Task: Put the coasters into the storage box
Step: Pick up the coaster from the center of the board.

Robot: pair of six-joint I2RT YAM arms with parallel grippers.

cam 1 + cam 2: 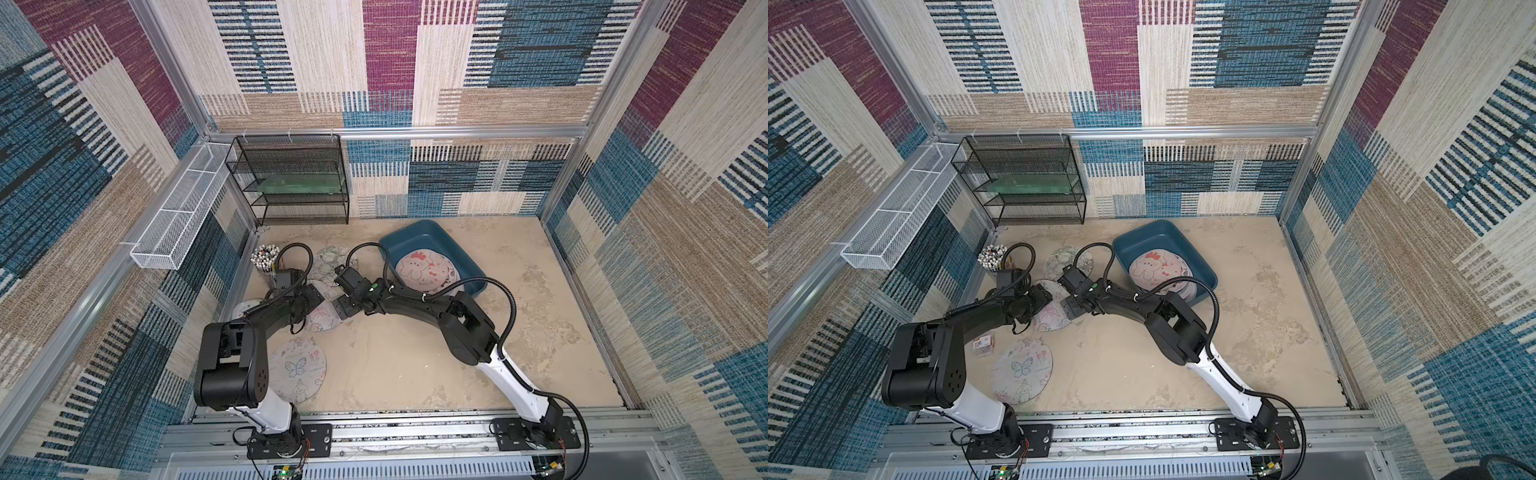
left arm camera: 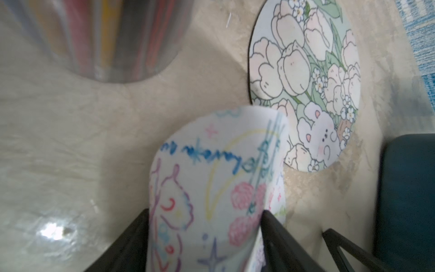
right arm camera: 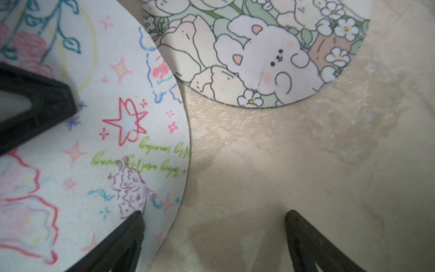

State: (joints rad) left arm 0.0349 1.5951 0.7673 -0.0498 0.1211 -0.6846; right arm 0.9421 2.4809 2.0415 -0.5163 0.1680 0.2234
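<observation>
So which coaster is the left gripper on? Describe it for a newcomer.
Left of the teal storage box, on the table, find the coaster bowed up in the left gripper. White with crayon stars and roses, it sits between the outlined-tulip coaster and the butterfly coaster.

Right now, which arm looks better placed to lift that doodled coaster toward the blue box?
Probably the left: the left tool has the doodled coaster curled between its jaws. The right tool stands open at its edge, holding nothing.
</observation>
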